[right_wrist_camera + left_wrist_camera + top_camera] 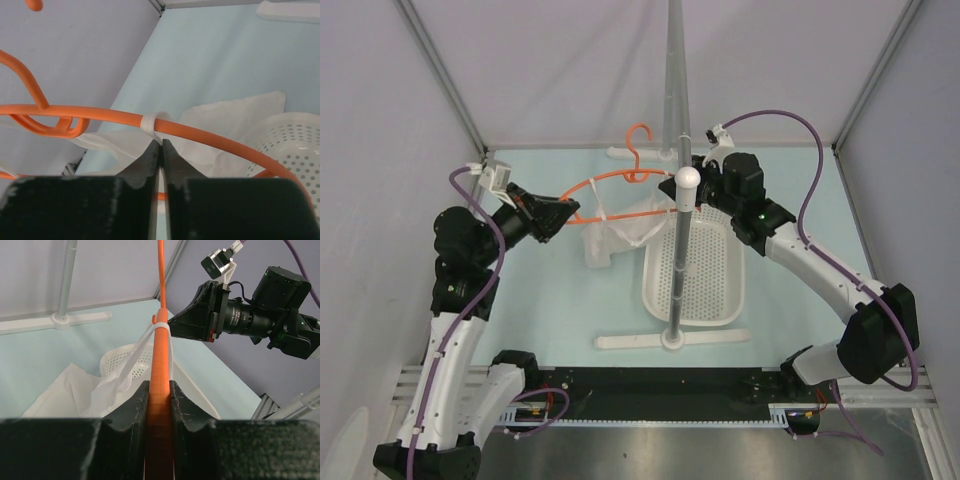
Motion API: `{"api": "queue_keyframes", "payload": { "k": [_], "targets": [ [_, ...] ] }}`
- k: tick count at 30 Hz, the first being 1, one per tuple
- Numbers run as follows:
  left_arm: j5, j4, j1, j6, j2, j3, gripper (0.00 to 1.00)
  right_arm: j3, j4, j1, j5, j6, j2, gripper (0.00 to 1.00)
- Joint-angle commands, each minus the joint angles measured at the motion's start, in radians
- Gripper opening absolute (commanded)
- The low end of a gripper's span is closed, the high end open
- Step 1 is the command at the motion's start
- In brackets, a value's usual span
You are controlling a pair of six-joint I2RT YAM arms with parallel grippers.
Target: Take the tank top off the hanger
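Note:
The orange hanger (pixel 616 181) is held in the air, hook (pixel 638 140) pointing back. My left gripper (pixel 566 212) is shut on the hanger's left arm, which runs between its fingers in the left wrist view (pixel 160 390). The white tank top (pixel 618 236) hangs from the hanger, its body sagging to the table beside the basket. One strap (pixel 150 122) loops over the hanger's arm (pixel 215 134). My right gripper (pixel 161 143) is shut on that strap just below the hanger. In the top view the right gripper (pixel 700 190) is partly hidden behind the pole.
A grey metal pole with a white ball (pixel 689 180) stands on a white base (pixel 670 340) in front of the hanger. The white perforated basket (pixel 720 300) lies under the pole and also shows in the right wrist view (pixel 292 142). Tent walls enclose the table.

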Motion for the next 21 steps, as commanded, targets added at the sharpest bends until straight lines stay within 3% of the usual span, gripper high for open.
{"api": "queue_keyframes", "payload": {
  "k": [1,9,15,21],
  "targets": [
    [-0.008,0.004,-0.005,0.016,-0.023,0.005,0.00,0.055,0.051,0.006,0.019,0.042,-0.002,0.01],
    [-0.086,-0.042,-0.005,0.054,-0.035,0.027,0.00,0.020,-0.154,-0.065,0.186,0.210,-0.080,0.00],
    [-0.074,-0.030,-0.003,0.010,-0.025,0.077,0.00,-0.130,-0.142,-0.146,0.171,0.237,-0.200,0.00],
    [-0.061,-0.077,-0.003,0.045,-0.021,0.171,0.00,-0.152,-0.162,-0.169,0.160,0.203,-0.217,0.00]
  ]
}}
